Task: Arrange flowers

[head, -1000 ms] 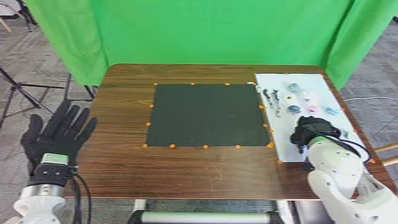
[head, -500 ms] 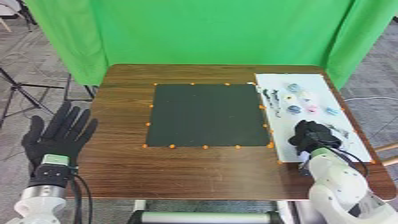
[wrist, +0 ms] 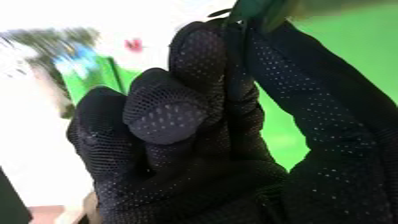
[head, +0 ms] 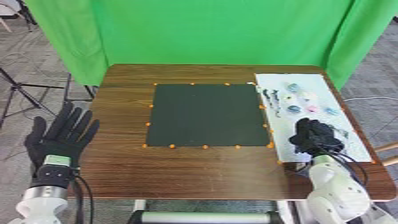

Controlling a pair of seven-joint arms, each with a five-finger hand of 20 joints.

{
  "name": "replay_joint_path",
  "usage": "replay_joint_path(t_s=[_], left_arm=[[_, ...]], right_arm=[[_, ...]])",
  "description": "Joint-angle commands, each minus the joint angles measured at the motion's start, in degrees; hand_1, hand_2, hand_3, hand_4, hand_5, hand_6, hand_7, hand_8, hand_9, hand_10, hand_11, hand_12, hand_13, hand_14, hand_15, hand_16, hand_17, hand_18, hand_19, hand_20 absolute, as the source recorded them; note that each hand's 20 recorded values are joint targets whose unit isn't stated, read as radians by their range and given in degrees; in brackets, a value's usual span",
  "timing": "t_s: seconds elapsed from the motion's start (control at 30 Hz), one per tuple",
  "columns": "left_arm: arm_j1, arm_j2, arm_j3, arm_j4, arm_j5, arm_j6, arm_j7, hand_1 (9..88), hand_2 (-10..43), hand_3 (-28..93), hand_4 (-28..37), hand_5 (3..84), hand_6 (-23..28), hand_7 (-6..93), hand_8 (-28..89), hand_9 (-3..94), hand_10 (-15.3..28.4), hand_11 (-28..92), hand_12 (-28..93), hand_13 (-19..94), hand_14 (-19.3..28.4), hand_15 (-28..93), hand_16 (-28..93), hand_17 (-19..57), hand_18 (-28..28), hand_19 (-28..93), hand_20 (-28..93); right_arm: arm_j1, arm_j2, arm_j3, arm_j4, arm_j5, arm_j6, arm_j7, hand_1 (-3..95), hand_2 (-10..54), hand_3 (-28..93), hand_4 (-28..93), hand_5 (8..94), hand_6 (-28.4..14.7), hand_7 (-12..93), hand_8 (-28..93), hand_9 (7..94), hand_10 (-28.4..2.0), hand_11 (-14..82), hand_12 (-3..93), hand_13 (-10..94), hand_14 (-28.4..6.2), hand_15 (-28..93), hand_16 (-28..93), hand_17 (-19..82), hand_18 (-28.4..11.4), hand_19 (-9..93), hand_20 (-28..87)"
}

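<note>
Head view, left to right: the left arm is extending forward from the bottom edge, and the left hand (head: 55,142) is standing open beside the left edge of the table (head: 115,170), its straight fingers spreading apart and pointing forward, holding nothing. A dark square mat (head: 209,115) is lying flat on the middle of the table. The right arm is coming in from the bottom edge at the right, and the right hand (head: 314,137) is hovering above the near part of a white sheet (head: 289,150). In the right wrist view, the fingers of the right hand (wrist: 213,165) are curling inward, while the thumb and a finger are pinching a green leafy piece (wrist: 269,9) between their tips; which plant it is belonging to cannot be told. In the head view, the loose flowers are lying on the white sheet beyond the right hand: dark sprigs (head: 276,102) along its left side, then blue flowers (head: 294,108), a cream flower (head: 308,96) and a pink flower (head: 312,108), with a pale blue flower (head: 331,111) lying farthest right
</note>
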Motion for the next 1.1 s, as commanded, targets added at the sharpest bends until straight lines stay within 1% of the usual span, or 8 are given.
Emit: replay_joint_path(t_s=[0.03, 0.1, 0.27, 0.3, 0.5, 0.8, 0.93, 1.1], left_arm=[[0.48, -0.39, 0.15, -0.24, 0.11, -0.23, -0.27, 26.7, 11.1, 73, -28.3, 41.0, 7.2, 14.4, -9, 36.4, 14.1, 22, 12, 28, 15.3, 42, -7, -4.1, 14.4, 38, 11], [0.82, -0.20, -0.09, -0.37, 0.03, -0.33, -0.03, 26.8, 11.0, 73, -28.3, 41.0, 7.2, 14.5, -9, 36.4, 14.1, 22, 12, 28, 15.4, 43, -7, -4.0, 14.3, 38, 11], [1.34, -0.19, -0.90, -0.60, -0.80, 0.98, 0.71, 26.7, 11.0, 73, -28.3, 41.1, 7.2, 14.4, -9, 36.6, 14.1, 22, 12, 28, 15.5, 43, -7, -4.0, 14.3, 38, 11], [1.41, -0.01, -1.15, -0.55, -0.64, 0.72, 0.97, 26.7, 11.0, 73, -28.3, 41.1, 7.2, 14.4, -9, 36.6, 14.0, 22, 12, 28, 15.5, 43, -7, -4.0, 14.3, 38, 11], [1.47, 0.10, -1.94, -0.53, -0.46, 1.13, 0.62, 26.6, 11.1, 73, -28.3, 41.1, 7.2, 14.3, -9, 36.6, 13.8, 22, 12, 29, 15.2, 43, -8, -3.9, 14.3, 38, 11], [0.26, 0.54, -1.29, 0.01, -0.33, 1.03, 0.19, 26.5, 11.1, 73, -28.3, 40.9, 7.0, 14.2, -9, 36.5, 13.5, 22, 12, 29, 14.9, 42, -7, -3.8, 14.2, 38, 11], [-0.13, 0.97, -0.91, 0.30, -0.67, 1.23, 0.52, 26.5, 11.1, 73, -28.3, 40.8, 6.9, 14.1, -9, 36.4, 13.4, 21, 12, 29, 14.8, 42, -7, -3.8, 14.2, 38, 11], [-1.75, 1.29, 0.04, 0.94, -0.52, 1.14, -0.14, 26.5, 11.1, 73, -28.3, 40.6, 6.6, 14.1, -9, 36.5, 12.9, 21, 12, 29, 14.5, 42, -7, -3.7, 14.2, 38, 11]], right_arm=[[1.45, 0.99, 0.46, -5.28, 0.74, 1.43, -1.36, 45.9, -9.5, 84, 4, 58.9, -2.1, 80, 21, 82.7, -11.7, 35.9, 63.1, 82, -5.1, 61, 49, 61, -13.8, 93, 38], [2.82, 0.77, -0.54, -5.28, 0.88, 0.98, -2.25, 45.9, -9.5, 84, 4, 59.0, -2.1, 80, 21, 82.9, -11.7, 35.6, 63.4, 82, -5.0, 60, 49, 62, -13.6, 93, 37], [9.18, -0.69, -6.05, -5.15, 0.65, -1.40, -4.22, 46.2, -9.5, 84, 3, 59.1, -2.1, 79, 22, 83.1, -11.6, 35.0, 63.9, 82, -4.9, 60, 50, 62, -13.6, 93, 37], [10.68, -1.29, -7.36, -5.04, 0.69, -1.34, -4.73, 46.2, -9.5, 84, 3, 59.0, -2.2, 79, 22, 83.2, -11.6, 34.9, 63.9, 82, -4.8, 60, 50, 62, -13.4, 93, 37], [18.57, -5.29, -15.25, -4.67, 1.23, -2.71, -7.86, 46.3, -9.5, 85, 3, 59.1, -2.1, 79, 22, 83.4, -11.5, 34.5, 64.2, 82, -4.6, 59, 50, 62, -12.8, 93, 36], [27.08, -11.03, -25.08, -2.40, 1.48, -3.58, -12.38, 45.7, -9.5, 85, 2, 59.4, -2.0, 79, 22, 83.8, -11.3, 33.7, 64.6, 83, -4.1, 58, 51, 63, -12.3, 93, 34], [30.77, -14.23, -29.17, 0.84, 1.48, -3.89, -14.18, 45.2, -9.5, 86, 2, 59.6, -1.7, 79, 21, 84.3, -11.1, 33.0, 64.4, 83, -4.0, 57, 51, 63, -12.1, 93, 34], [34.79, -17.81, -33.51, 6.34, 1.64, -4.39, -15.82, 44.6, -9.5, 87, 2, 59.8, -1.5, 78, 21, 85.1, -11.0, 32.3, 64.4, 84, -3.8, 57, 51, 63, -11.8, 93, 33]])
